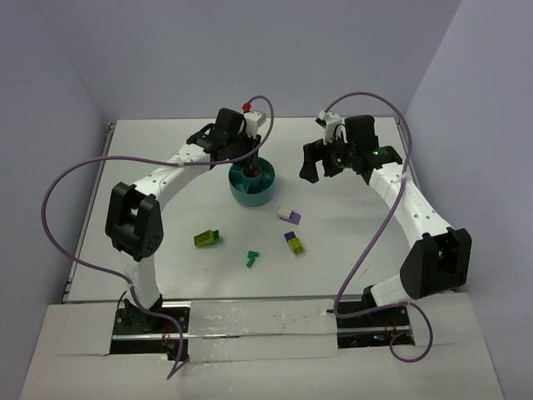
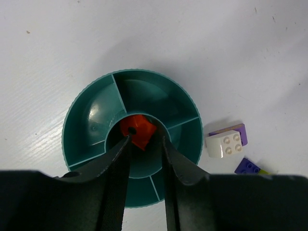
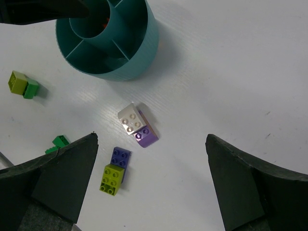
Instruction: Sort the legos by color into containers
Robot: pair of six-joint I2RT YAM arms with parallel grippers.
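Note:
The teal divided bowl point(image 1: 251, 187) stands mid-table. My left gripper point(image 1: 248, 162) hovers above its central ring. In the left wrist view the gripper point(image 2: 144, 139) is slightly open, and an orange-red brick point(image 2: 138, 131) lies in the ring just past the tips. My right gripper point(image 1: 318, 164) hovers right of the bowl, wide open and empty point(image 3: 151, 144). On the table lie a purple-and-white brick point(image 3: 137, 124), a purple-and-yellow brick point(image 3: 115, 171), a lime-and-dark-green brick point(image 3: 23, 84) and a small dark green piece point(image 3: 60, 142).
The bowl's outer compartments point(image 2: 96, 115) look empty. The loose bricks lie in front of the bowl, between the two arms point(image 1: 289, 214). Purple cables loop over both arms. Walls close the table at the back and sides.

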